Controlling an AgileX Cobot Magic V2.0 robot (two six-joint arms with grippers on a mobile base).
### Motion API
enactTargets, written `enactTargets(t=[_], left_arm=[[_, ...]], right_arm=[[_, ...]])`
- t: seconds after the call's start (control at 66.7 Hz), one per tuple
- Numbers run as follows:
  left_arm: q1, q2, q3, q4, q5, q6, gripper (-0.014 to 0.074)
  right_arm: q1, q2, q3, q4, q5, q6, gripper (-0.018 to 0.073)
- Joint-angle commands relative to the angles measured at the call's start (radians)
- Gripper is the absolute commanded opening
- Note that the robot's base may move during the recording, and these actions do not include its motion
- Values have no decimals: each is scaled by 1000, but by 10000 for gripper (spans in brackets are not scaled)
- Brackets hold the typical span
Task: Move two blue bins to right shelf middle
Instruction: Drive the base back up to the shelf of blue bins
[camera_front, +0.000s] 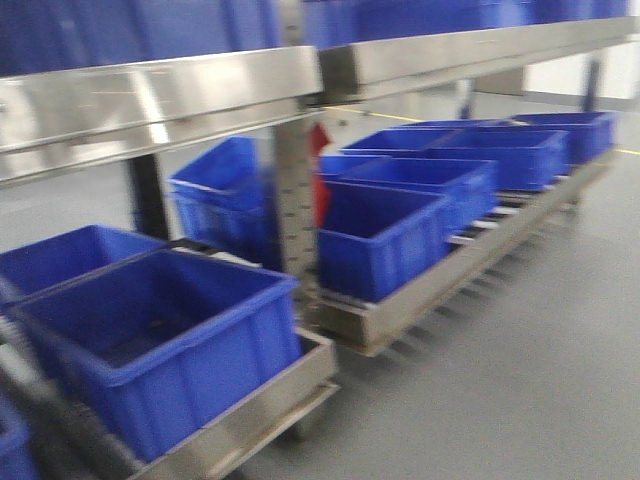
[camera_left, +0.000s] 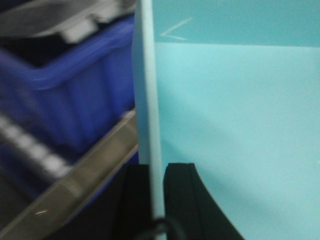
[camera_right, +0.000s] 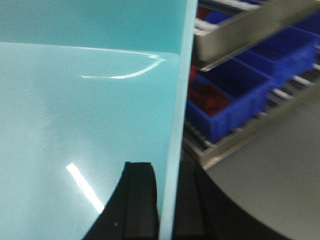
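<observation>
While blue bins (camera_front: 160, 340) fill shelves (camera_front: 262, 408), left gripper (camera_left: 157, 172) and right gripper (camera_right: 167, 172) each clamped on turquoise panel (camera_left: 225, 125)

Front view motion-blurred; lower-left bin (camera_front: 10, 445) cut by edge. Wrist views: teal panel (camera_left: 235, 125) hides most of shelf (camera_left: 75, 185); fingers (camera_left: 182, 200) cropped at bottom.

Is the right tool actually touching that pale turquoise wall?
Touching. The right wrist view shows the right tool astride the turquoise wall, with both black fingers pressed flat against it and no gap.
</observation>
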Motion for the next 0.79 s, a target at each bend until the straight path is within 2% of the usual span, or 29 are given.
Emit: enactTargets(t=[0.0,0.779], left_arm=[[-4,-20,-15,-16,-58,6,-111],[-4,-20,-15,-16,-58,6,-111]], right_arm=[[-1,-10,-8,-1,-42,-19,-162],[-1,-10,-8,-1,-42,-19,-162]])
